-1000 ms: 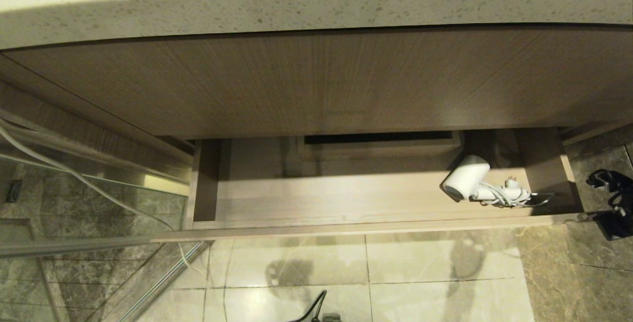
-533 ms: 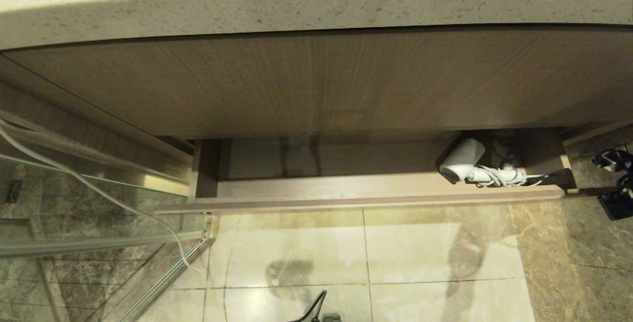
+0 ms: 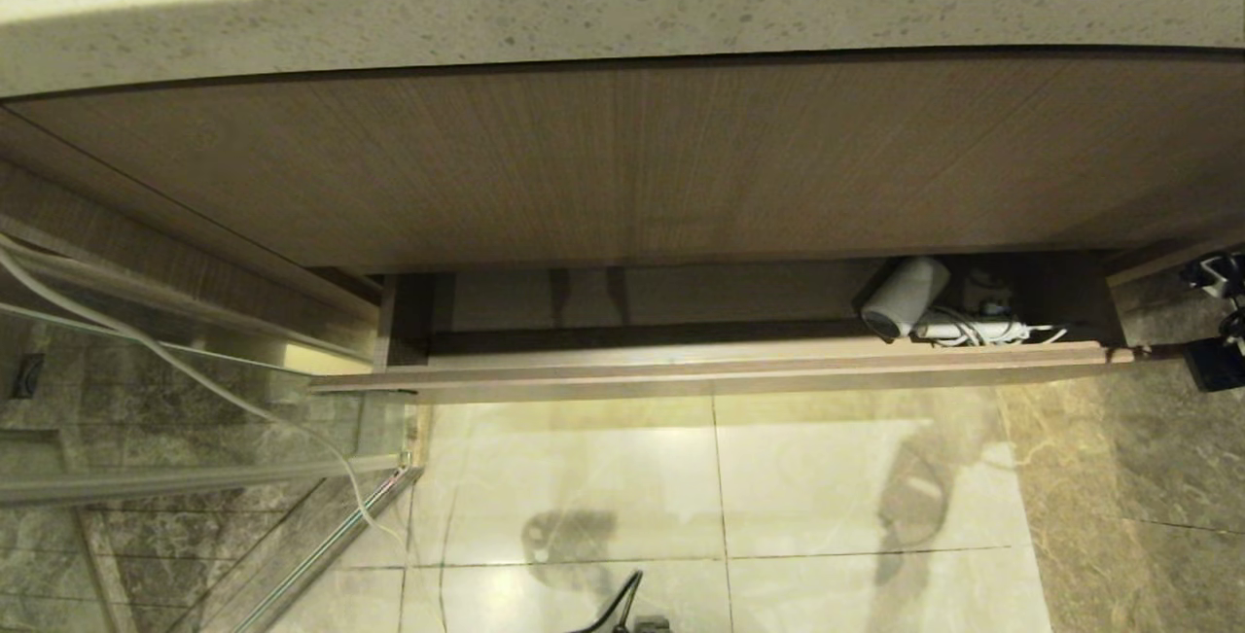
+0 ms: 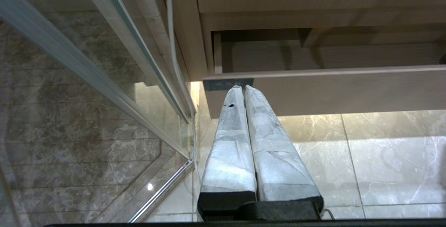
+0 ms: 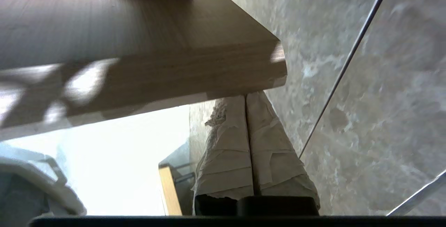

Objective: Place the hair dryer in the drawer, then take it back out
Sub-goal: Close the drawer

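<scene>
The small white hair dryer (image 3: 905,298), cord wound around its handle, lies in the right end of the light-brown drawer (image 3: 720,370). The drawer is open only a narrow strip under the taller wood-grain panel. My left gripper (image 4: 240,87) is shut and empty, its wrapped tips short of the left end of the drawer front (image 4: 348,91). My right gripper (image 5: 245,96) is shut and empty too, its tips at the right corner of the drawer front (image 5: 139,63). In the head view only black parts of the right arm (image 3: 1216,322) show at the far right edge.
A speckled stone countertop (image 3: 622,11) overhangs the wood-grain panel (image 3: 622,157). A glass partition (image 3: 146,477) with a metal rail and a white cable (image 3: 195,370) stands at the left. Pale floor tiles (image 3: 827,507) lie below, with dark marble (image 3: 1128,516) at the right.
The drawer has slid inward under the panel, carrying the hair dryer with it, so much less of its inside shows. The right arm has moved inward with the drawer front.
</scene>
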Robot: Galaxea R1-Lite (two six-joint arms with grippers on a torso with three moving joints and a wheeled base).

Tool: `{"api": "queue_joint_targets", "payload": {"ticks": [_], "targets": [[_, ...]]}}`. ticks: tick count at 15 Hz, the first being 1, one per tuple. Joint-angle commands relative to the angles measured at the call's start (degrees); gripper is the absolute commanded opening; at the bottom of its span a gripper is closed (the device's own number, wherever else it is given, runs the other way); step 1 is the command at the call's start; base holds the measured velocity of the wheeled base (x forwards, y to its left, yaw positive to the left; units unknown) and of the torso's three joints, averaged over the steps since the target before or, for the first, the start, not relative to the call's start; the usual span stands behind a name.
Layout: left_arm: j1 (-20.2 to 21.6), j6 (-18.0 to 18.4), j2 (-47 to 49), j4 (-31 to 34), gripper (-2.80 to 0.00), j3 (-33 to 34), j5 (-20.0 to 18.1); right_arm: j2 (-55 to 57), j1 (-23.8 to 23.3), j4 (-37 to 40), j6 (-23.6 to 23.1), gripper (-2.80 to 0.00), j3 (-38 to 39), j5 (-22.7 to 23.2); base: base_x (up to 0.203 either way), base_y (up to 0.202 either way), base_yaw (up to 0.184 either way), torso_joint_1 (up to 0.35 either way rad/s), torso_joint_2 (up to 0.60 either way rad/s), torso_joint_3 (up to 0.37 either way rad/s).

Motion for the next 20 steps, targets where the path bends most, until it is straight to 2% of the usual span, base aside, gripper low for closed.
{"api": "queue_joint_targets", "payload": {"ticks": [1, 5, 8, 11, 15, 18, 20], "targets": [[0.01, -0.03, 0.0, -0.09, -2.8, 2.29, 0.0, -0.28, 0.13, -0.27, 0.37, -2.8, -0.09, 0.36, 0.0, 0.0, 0.0, 0.0, 0.0, 0.0], [0.01, 0.02, 0.0, -0.09, -2.8, 2.29, -0.05, -0.1, 0.67, -3.97, 2.07, -2.8, -0.09, 0.9, 0.0, 0.0, 0.0, 0.0, 0.0, 0.0], [0.01, -0.01, 0.0, -0.09, -2.8, 2.29, 0.0, -0.11, 1.4, -7.52, 5.3, -2.8, -0.48, 0.9, 0.0, 0.0, 0.0, 0.0, 0.0, 0.0], [0.01, 0.01, 0.0, -0.09, -2.8, 2.29, 0.0, -0.55, 1.56, -11.78, 5.56, -2.8, 0.26, 0.78, 0.0, 0.0, 0.0, 0.0, 0.0, 0.0], [0.01, -0.03, 0.0, -0.09, -2.8, 2.29, 0.0, -2.41, 1.55, -11.06, 5.53, -2.8, 0.49, 1.21, 0.0, 0.0, 0.0, 0.0, 0.0, 0.0], [0.01, 0.05, 0.0, -0.09, -2.8, 2.29, 0.0, -6.84, 1.07, -7.67, 5.13, -2.8, 5.23, 3.71, 0.0, 0.0, 0.0, 0.0, 0.0, 0.0], [0.01, -0.03, 0.0, -0.09, -2.8, 2.29, 0.0, -8.02, 1.11, -7.9, 5.02, -2.8, 5.71, 3.95, 0.0, 0.0, 0.0, 0.0, 0.0, 0.0]]}}
